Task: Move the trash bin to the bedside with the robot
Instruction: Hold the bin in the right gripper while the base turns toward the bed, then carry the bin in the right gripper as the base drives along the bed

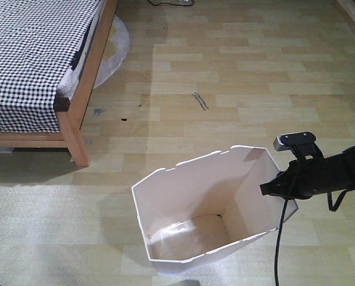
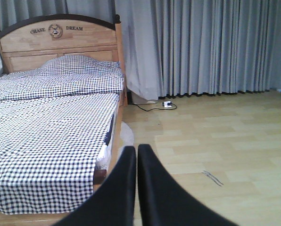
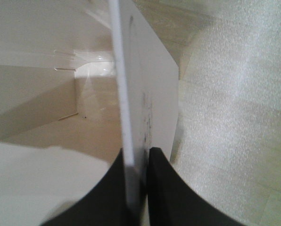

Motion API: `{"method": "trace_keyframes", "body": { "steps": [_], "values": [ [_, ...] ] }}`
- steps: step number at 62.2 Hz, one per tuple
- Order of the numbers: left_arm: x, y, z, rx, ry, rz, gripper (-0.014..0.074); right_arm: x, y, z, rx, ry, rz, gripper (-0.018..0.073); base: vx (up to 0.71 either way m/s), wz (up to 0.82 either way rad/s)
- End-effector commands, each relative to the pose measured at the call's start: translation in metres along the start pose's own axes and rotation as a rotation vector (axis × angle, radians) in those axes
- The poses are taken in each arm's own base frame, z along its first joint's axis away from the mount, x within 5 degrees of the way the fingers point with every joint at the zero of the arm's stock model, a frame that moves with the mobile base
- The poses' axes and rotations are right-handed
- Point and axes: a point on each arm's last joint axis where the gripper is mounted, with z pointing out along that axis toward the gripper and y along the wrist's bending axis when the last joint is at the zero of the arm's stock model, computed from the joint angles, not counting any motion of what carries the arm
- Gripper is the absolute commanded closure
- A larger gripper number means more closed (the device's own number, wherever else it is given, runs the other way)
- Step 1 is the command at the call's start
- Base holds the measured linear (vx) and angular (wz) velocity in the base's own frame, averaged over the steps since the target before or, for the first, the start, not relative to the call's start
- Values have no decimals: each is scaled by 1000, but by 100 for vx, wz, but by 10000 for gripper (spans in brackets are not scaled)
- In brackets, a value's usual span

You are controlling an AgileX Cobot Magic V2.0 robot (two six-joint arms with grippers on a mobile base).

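Note:
The white trash bin [image 1: 189, 202] is held tilted above the wooden floor in the front view, its notched rim open toward me. My right gripper [image 1: 273, 186] is shut on the bin's right wall; in the right wrist view the thin wall [image 3: 131, 117] runs between the two black fingers, right gripper [image 3: 138, 157]. The bedside [image 1: 85, 77], a light wooden frame with checked bedding, lies at the upper left, well apart from the bin. My left gripper [image 2: 136, 153] shows only in its wrist view, fingers pressed together on nothing, facing the bed [image 2: 51, 136].
A round pale mat [image 1: 115, 47] lies beside the bed frame. A dark scuff [image 1: 200, 101] marks the floor. Grey curtains [image 2: 202, 47] and a power strip with cable [image 2: 166, 104] line the far wall. Bare wooden floor [image 3: 235, 108] lies under the bin.

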Motion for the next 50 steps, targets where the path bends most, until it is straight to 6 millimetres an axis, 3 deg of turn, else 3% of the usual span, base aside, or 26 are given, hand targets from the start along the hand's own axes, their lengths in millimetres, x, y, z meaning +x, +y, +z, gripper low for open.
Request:
{"method": "trace_keyframes", "body": {
  "steps": [1, 50],
  "values": [
    [-4, 0, -1, 7, -77, -23, 603, -20, 15, -18, -123, -104, 62, 564, 22, 10],
    [-4, 0, -1, 7, -77, -23, 603, -20, 15, -18, -123, -104, 62, 564, 21, 5]
  ]
}}
